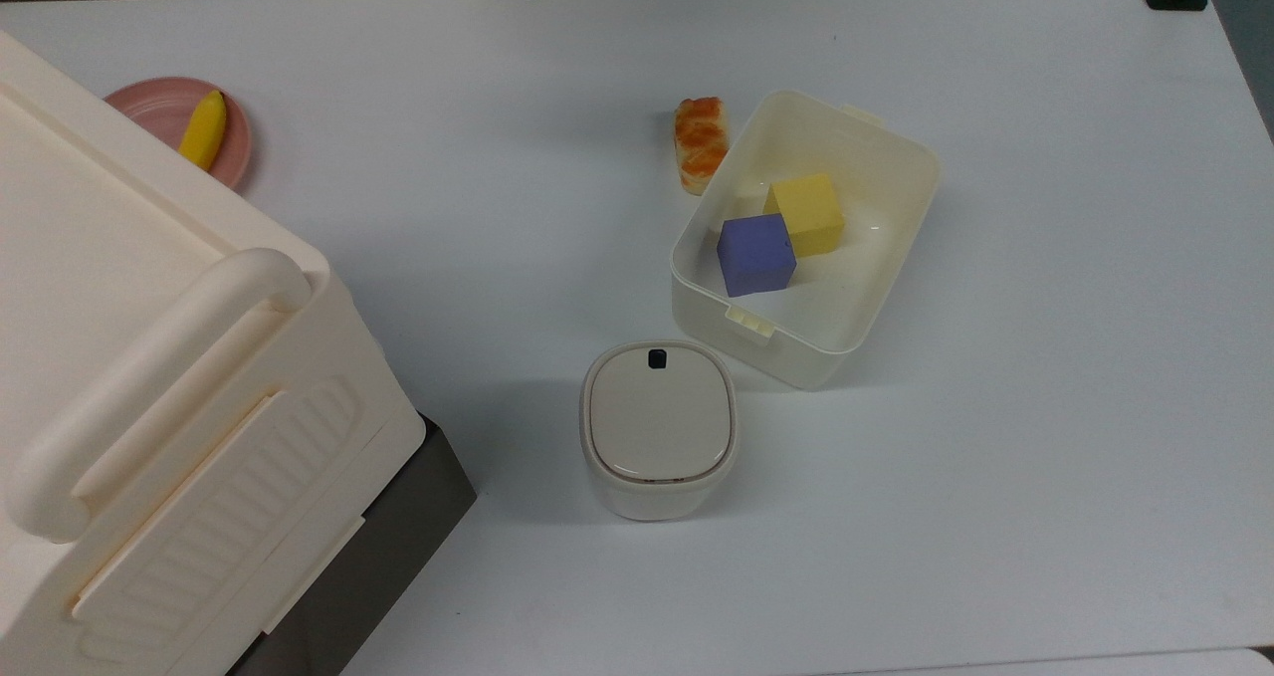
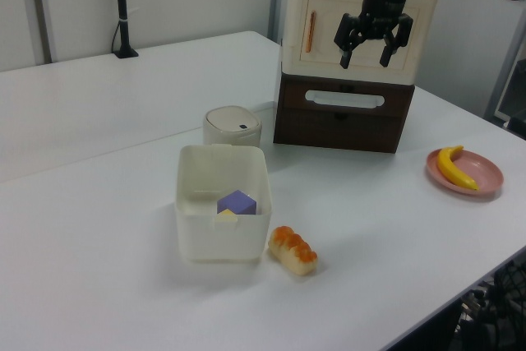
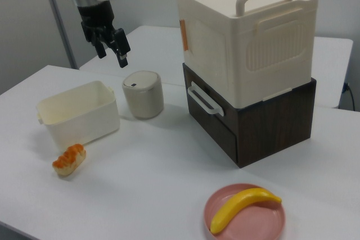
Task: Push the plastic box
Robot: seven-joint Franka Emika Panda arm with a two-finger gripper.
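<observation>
- The gripper (image 2: 372,45) hangs in the air with its two black fingers (image 3: 120,57) spread apart, released, gripping and touching nothing
- The plastic box (image 3: 79,112) sits on the white table (image 1: 1045,357) below the gripper, toward the right view's left; it is a cream-white lidless tub with rounded corners and a small clip tab on each short side
- Inside the box lie a purple cube (image 1: 756,254) and a yellow cube (image 1: 806,214), touching each other
- A small orange-and-cream toy pastry (image 1: 700,143) lies just beside one long wall of the box
- A small lidded bin (image 3: 143,94) with a black button stands near one short end of the box
- A large cream crate (image 3: 247,37) with a thick handle rests on a dark brown drawer unit (image 3: 253,122), on the right view's right of the gripper
- Further off, a pink plate (image 2: 483,178) carries a banana (image 2: 454,167)
</observation>
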